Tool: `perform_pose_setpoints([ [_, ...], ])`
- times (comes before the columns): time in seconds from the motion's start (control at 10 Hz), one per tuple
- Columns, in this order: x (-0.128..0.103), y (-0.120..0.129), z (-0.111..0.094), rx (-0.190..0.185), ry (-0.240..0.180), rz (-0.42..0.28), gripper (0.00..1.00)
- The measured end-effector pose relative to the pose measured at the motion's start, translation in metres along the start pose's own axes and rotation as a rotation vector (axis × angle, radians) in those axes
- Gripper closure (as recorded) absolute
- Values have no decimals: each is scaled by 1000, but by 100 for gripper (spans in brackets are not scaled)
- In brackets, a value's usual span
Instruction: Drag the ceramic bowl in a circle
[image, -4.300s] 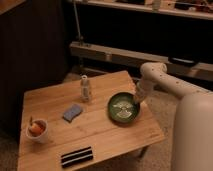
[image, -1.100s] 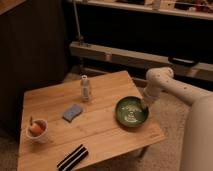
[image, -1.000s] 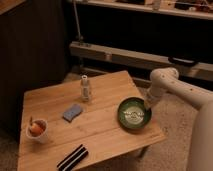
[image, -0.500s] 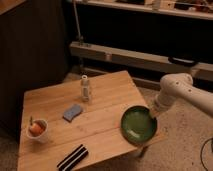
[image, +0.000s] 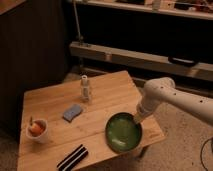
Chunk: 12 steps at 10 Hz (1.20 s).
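Observation:
The ceramic bowl (image: 123, 132) is wide, shallow and dark green. It is held over the wooden table (image: 55, 102) near the front right corner, close to the edge. My gripper (image: 136, 119) comes in from the right on a white arm (image: 165, 95) and its tip is at the bowl's far right rim, holding it.
A small white cup with orange contents (image: 37, 130) stands at the front left. A blue sponge (image: 73, 111) lies mid-table and a small white bottle (image: 85, 87) stands behind it. A black striped object (image: 72, 157) lies at the front edge. A long bench (image: 150, 60) runs behind the table.
The bowl moved from the table's right middle out to the right front edge, then back left and toward the front. My arm and gripper moved with it.

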<state>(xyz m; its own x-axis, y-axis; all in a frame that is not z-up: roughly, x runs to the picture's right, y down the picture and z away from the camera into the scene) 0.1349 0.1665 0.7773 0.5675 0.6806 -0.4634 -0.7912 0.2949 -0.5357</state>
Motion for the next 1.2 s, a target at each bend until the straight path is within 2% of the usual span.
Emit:
perform_pose_setpoints([
  [0.3, -38, 31, 18, -42, -20, -38, 100],
  [0.6, -84, 40, 29, -62, -51, -37, 100],
  [0.8, -110, 25, 26, -45, -65, -22, 100],
  [1.0, -138, -4, 28, -12, -58, 3, 100],
  [1.2, -153, -49, 28, 44, -34, 52, 100],
])
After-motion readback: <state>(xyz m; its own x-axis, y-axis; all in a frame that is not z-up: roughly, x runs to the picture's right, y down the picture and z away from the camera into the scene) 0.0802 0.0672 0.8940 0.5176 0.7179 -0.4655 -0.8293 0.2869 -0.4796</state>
